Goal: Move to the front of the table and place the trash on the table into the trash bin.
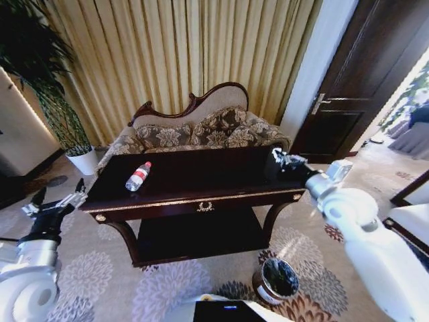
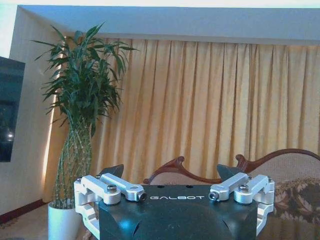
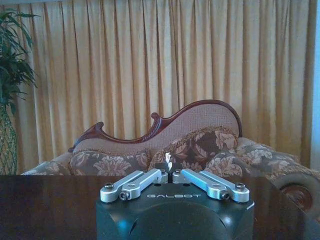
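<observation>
Head view: the right tool (image 1: 285,161) is held well above the right end of the tabletop (image 1: 201,176), its fingers drawn nearly together; the right wrist view shows a small pale scrap (image 3: 168,161) pinched at their tips. The left tool (image 1: 57,204) hangs spread wide and empty just off the tabletop's left end. The bottle (image 1: 138,176) lies on its side near the left end. The trash bin (image 1: 276,280) stands on the carpet, below the front right corner. Such a thin pinch could let the scrap slip free during the swing down to the bin.

Dim warm light, perhaps fisheye-bent edges, glossy table (image 1: 201,176) glare
</observation>
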### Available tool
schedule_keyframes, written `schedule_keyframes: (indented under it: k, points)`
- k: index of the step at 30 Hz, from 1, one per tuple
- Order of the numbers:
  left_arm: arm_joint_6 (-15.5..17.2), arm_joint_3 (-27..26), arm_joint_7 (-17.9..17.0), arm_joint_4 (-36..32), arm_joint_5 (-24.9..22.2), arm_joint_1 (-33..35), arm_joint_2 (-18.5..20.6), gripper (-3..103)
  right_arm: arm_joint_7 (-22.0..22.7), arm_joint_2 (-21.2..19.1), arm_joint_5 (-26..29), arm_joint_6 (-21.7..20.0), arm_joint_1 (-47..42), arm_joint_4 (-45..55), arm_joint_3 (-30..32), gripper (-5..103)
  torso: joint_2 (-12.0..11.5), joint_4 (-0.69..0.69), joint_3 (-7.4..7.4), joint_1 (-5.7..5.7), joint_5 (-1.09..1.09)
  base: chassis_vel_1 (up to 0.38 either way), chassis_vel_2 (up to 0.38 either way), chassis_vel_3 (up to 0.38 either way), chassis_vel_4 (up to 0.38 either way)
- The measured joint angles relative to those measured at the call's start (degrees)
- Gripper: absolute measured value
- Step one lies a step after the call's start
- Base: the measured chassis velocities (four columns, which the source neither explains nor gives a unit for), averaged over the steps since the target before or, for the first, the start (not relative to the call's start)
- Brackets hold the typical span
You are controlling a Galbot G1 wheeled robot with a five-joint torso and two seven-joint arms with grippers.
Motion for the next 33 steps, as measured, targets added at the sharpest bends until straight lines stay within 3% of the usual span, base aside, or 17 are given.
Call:
schedule_keyframes:
  k: [9,19,33]
  points:
    - [-0.01,-0.7,0.03,0.6,-0.09,0.12,0.55,100,0.0,1.96,-1.47,0.28,0.33,-0.38,-1.0,0,0.02,0.0,-0.01,-0.02,0.0,0.303,-0.298,-0.299,0.293]
    - [-0.09,-1.07,0.1,0.73,0.1,1.11,0.12,100,-0.01,6.29,-8.15,1.7,-0.47,-4.95,-6.38,0,0.07,-0.03,-0.04,-0.09,0.0,0.22,-0.23,-0.238,0.237]
    - [-0.15,-0.93,0.42,0.89,1.22,1.83,-0.88,100,-0.01,10.31,-16.23,5.16,9.04,-32.64,-16.41,0,-0.02,0.0,0.01,0.02,-0.01,-0.019,0.021,0.018,-0.011]
